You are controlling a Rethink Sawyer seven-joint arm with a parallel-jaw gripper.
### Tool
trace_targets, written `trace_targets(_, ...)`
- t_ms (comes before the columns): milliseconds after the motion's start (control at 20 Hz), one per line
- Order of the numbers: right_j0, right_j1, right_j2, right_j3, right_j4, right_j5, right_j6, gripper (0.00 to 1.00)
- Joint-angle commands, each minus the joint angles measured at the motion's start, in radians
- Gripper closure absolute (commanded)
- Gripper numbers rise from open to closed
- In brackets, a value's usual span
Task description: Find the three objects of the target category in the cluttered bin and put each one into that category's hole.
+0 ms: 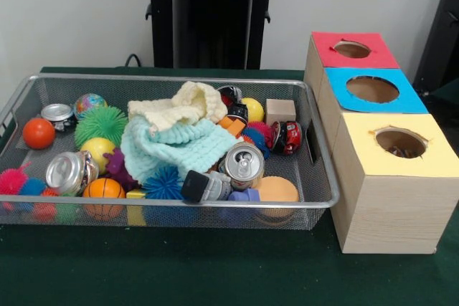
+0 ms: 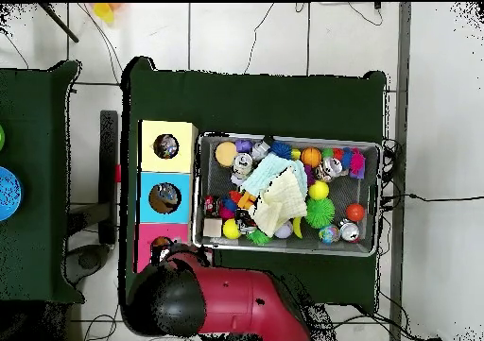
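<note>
A wire mesh bin point(image 1: 315, 150) sits packed on the green table point(image 1: 215, 270), its clutter heaped so that much of it lies half buried: a cream knitted cloth point(image 1: 183, 109) and a mint knitted cloth point(image 1: 179, 150) drape over the middle, likely hiding pieces beneath them. Crushed drink cans lie scattered, one point(image 1: 244, 165) at about 5 o'clock from the cloths, another point(image 1: 70, 172) toward 8 o'clock and a third point(image 1: 57, 114) at 10 o'clock; spiky rubber balls, a small basketball point(image 1: 105, 189), an orange ball point(image 1: 38, 133), a wooden block point(image 1: 280, 111) and a red toy car point(image 1: 289, 137) fill the gaps. Just beside the bin, at its 3 o'clock side in the front view, stand three wooden boxes in a row, each topped with a coloured card cut with a round hole: the yellow box point(image 1: 401, 170) nearest, the blue box point(image 1: 373, 91) in the middle, the red box point(image 1: 353, 49) farthest, placed within short reach of the bin so that sorted items can be dropped straight in. Which category is the target cannot be told from the scene, though something dark shows inside the yellow hole. In the overhead view the red arm point(image 2: 250, 309) is drawn back at 6 o'clock, folded low over its base with its black head point(image 2: 175, 299) near the red box; the gripper itself is visible at the top of the front view, its fingers wide apart.
</note>
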Motion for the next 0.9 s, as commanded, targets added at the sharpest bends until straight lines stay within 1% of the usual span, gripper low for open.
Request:
trace_targets(50,0.022,0.038,-0.128,0.054,0.031,-0.049,0.323,1.0)
trace_targets(100,0.029,0.062,-0.141,0.044,0.013,-0.052,0.337,1.0)
trace_targets(150,0.033,0.09,-0.153,0.031,-0.021,-0.051,0.335,1.0)
trace_targets(200,0.038,0.123,-0.164,0.027,-0.033,-0.071,0.346,1.0)
trace_targets(300,0.042,0.182,-0.174,0.031,-0.059,-0.149,0.343,1.0)
trace_targets(350,0.032,0.201,-0.163,0.045,-0.052,-0.197,0.328,1.0)
trace_targets(450,0.034,0.22,-0.164,0.058,-0.037,-0.234,0.324,1.0)
trace_targets(500,0.044,0.223,-0.175,0.057,-0.034,-0.238,0.328,1.0)
trace_targets(700,0.053,0.288,-0.184,0.055,-0.017,-0.313,0.318,1.0)
trace_targets(900,0.067,0.321,-0.186,0.07,0.008,-0.373,0.321,1.0)
